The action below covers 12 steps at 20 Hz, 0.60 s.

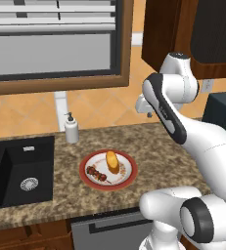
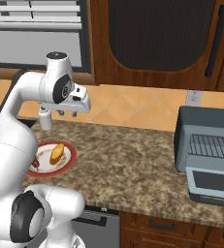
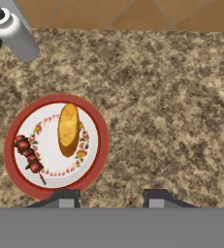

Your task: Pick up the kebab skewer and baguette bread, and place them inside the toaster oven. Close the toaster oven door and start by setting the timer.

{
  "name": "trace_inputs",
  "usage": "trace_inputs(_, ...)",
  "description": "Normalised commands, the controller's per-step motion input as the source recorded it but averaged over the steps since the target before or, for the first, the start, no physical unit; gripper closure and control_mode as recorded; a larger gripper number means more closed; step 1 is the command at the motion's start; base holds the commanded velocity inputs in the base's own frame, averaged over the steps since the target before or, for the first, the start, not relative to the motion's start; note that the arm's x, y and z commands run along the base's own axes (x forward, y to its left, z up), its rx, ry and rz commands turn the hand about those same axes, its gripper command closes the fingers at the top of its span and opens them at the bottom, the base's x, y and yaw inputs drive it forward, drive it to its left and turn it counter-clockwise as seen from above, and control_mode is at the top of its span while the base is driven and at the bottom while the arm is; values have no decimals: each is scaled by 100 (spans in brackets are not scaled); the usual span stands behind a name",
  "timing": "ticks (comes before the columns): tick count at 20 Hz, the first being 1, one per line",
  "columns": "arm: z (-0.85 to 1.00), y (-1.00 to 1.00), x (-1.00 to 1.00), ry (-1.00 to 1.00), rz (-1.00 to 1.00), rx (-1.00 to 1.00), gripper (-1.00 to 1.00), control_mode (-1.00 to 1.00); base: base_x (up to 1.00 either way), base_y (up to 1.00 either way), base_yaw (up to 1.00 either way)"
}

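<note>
kebab skewer (image 3: 30, 158) plated — claw (image 3: 109, 198) high above, empty

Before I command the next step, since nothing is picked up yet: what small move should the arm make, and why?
Probably shift the gripper toward the plate and lower it over the kebab skewer. The skewer and the baguette bread both lie on the plate, untouched, and the gripper hangs high above the counter, off to the plate's side.
</note>
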Motion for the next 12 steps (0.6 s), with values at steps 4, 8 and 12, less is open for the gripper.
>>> trace_inputs(4, 0, 0, 0, 0, 0, 0, -100, 100, 0, 0, 0)
trace_inputs(8, 0, 0, 0, 0, 0, 0, -100, 100, 0, 0, 0)
trace_inputs(12, 0, 0, 0, 0, 0, 0, -100, 100, -1, -15, -1)
